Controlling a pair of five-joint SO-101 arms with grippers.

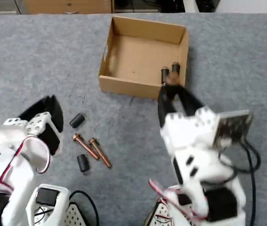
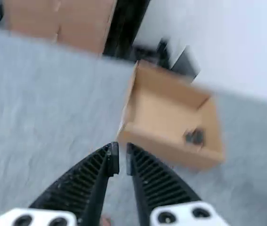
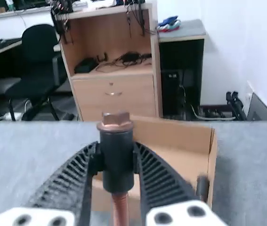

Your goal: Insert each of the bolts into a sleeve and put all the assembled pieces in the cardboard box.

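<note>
the table cloth is grey with a fine speckle. the cardboard box is plain tan. one loose bolt and the second bolt are copper-coloured. the loose sleeve and the other sleeve are black. the left gripper and right gripper have black ribbed fingers on white bodies. the held sleeve is black and the held bolt is copper.

High cam looks down on tabletop; wrist cams low, close, facing 12 o'clock; all share cardboard box.
</note>
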